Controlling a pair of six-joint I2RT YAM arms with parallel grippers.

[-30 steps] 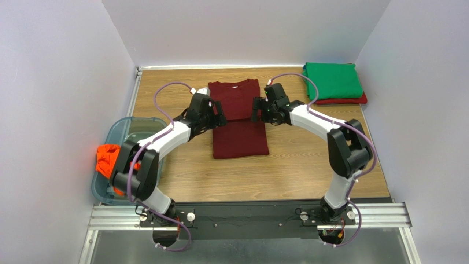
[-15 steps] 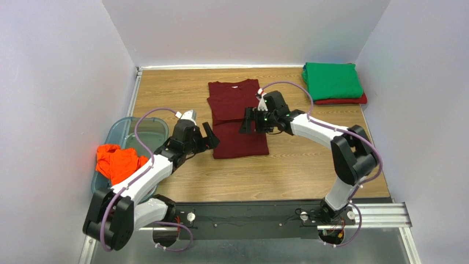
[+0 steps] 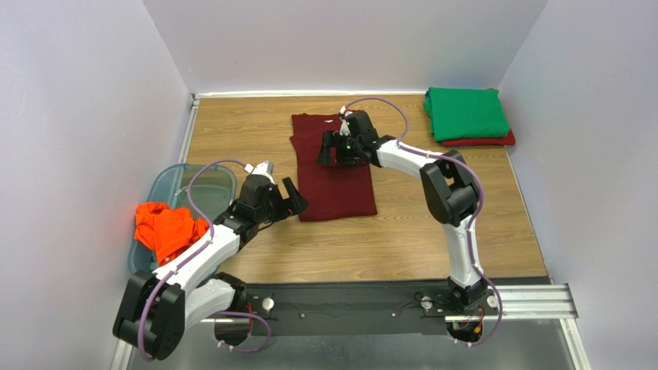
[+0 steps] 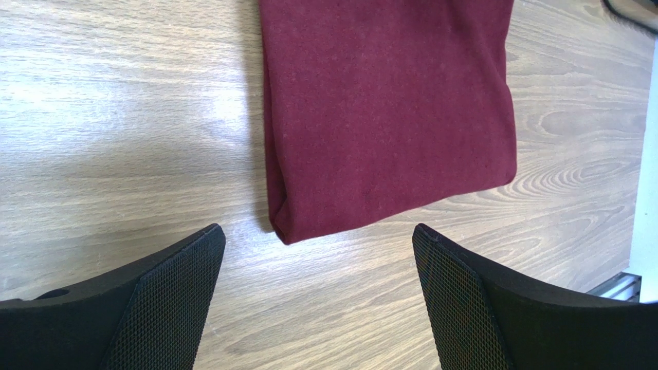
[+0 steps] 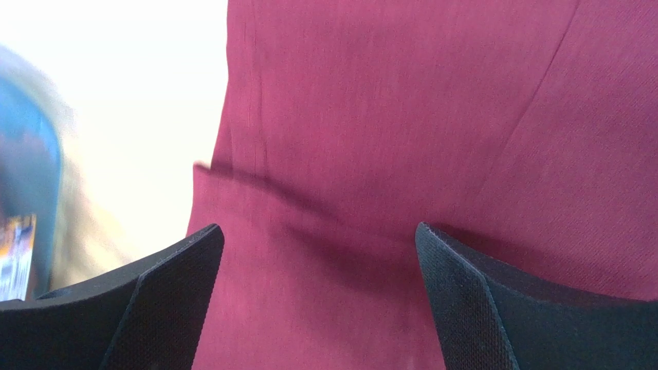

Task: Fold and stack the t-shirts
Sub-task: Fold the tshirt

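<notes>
A dark maroon t-shirt (image 3: 334, 171) lies folded into a long strip on the wooden table, and it shows in the upper middle of the left wrist view (image 4: 386, 108) and fills most of the right wrist view (image 5: 401, 123). My left gripper (image 3: 289, 202) is open and empty, just off the shirt's near left corner. My right gripper (image 3: 330, 150) is open and empty, low over the shirt's upper half. A folded green t-shirt (image 3: 466, 112) lies on a folded red one (image 3: 483, 141) at the back right. A bright orange t-shirt (image 3: 162, 228) hangs out of the bin.
A clear blue-green plastic bin (image 3: 199, 183) stands at the table's left edge beside my left arm. White walls close in the table on three sides. A metal rail (image 3: 533, 301) runs along the near edge.
My left arm pulled back from the shirt's upper left to its near left corner. My right gripper moved left from the shirt's right edge to over its upper half.
</notes>
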